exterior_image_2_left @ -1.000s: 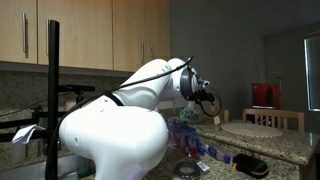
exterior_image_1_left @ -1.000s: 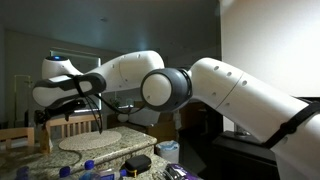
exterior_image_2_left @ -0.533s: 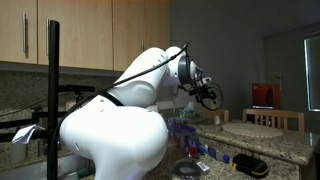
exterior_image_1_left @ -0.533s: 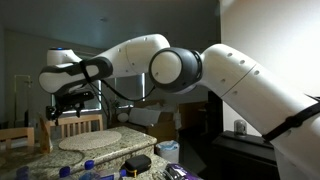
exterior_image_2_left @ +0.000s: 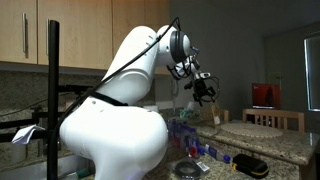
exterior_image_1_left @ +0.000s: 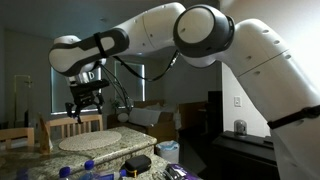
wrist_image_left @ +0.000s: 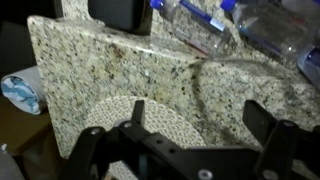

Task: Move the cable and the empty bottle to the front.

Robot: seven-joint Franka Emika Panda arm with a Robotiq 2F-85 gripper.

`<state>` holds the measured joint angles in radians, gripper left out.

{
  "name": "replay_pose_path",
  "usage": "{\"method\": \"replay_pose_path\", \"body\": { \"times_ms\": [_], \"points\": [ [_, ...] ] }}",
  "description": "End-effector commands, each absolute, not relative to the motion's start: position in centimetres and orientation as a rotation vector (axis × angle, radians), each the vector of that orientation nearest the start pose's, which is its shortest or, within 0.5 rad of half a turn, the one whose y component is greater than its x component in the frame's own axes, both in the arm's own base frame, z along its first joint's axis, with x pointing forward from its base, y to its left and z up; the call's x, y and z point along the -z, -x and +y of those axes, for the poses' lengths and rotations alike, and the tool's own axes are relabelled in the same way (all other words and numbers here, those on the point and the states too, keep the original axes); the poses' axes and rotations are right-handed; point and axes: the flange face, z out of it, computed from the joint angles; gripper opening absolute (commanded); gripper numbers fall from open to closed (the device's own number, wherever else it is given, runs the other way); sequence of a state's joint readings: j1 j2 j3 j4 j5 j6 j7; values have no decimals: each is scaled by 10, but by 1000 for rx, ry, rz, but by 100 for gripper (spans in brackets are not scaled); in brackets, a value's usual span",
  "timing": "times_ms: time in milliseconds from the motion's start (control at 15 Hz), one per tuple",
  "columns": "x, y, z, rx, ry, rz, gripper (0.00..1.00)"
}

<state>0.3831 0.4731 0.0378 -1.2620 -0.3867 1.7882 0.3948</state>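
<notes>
**Jaws spread wide and empty, high over the counter**

In both exterior views the arm (exterior_image_1_left: 200, 40) is raised well above the granite counter (wrist_image_left: 130, 75), and the gripper (exterior_image_1_left: 84, 103) hangs in the air with nothing between its jaws. They stand spread apart, released, touching nothing.

In the wrist view the two dark fingers (wrist_image_left: 132, 118) come in at 6 o'clock, with the gripper (wrist_image_left: 195, 130) midway between them over a round woven mat (wrist_image_left: 150, 125) on the counter. The clear bottles (wrist_image_left: 275, 35) with blue caps lie at about 1 o'clock from the jaws, well apart from them, on the far edge of the counter. A dark box (wrist_image_left: 118, 12) sits at roughly 11 o'clock, also well apart. The cable cannot be made out in this view.

In an exterior view the mat (exterior_image_1_left: 92, 141) lies below the gripper, and the blue-capped bottles (exterior_image_1_left: 95, 168) sit at about 7 o'clock from it along the lower edge. In an exterior view the gripper (exterior_image_2_left: 205, 92) hangs above the bottles (exterior_image_2_left: 188, 132) clustered at 7 o'clock beneath it.
</notes>
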Motion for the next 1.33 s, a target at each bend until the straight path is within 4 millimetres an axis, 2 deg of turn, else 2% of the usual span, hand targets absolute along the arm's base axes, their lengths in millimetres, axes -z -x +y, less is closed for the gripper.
{"method": "replay_pose_path", "body": {
  "times_ms": [0, 200, 267, 333, 400, 600, 667, 800, 933, 1067, 1133, 1267],
  "points": [
    [-509, -599, 225, 109, 3442, -69, 100],
    [-511, -560, 209, -21, 3430, 21, 100],
    [-513, -551, 209, 21, 3440, -20, 100],
    [-508, -543, 219, 76, 3441, -143, 100],
    [-513, -573, 218, 31, 3445, -73, 100],
    [-510, -550, 226, 46, 3439, -133, 100],
    [-519, -545, 239, 81, 3440, -178, 100],
    [-516, -542, 263, 183, 3425, -292, 100],
    [-488, -547, 272, 175, 3378, -342, 100],
    [-454, -553, 266, 181, 3340, -358, 100],
    [-438, -556, 260, 163, 3331, -364, 100],
    [-407, -563, 236, 110, 3331, -318, 100]
  ]
}}
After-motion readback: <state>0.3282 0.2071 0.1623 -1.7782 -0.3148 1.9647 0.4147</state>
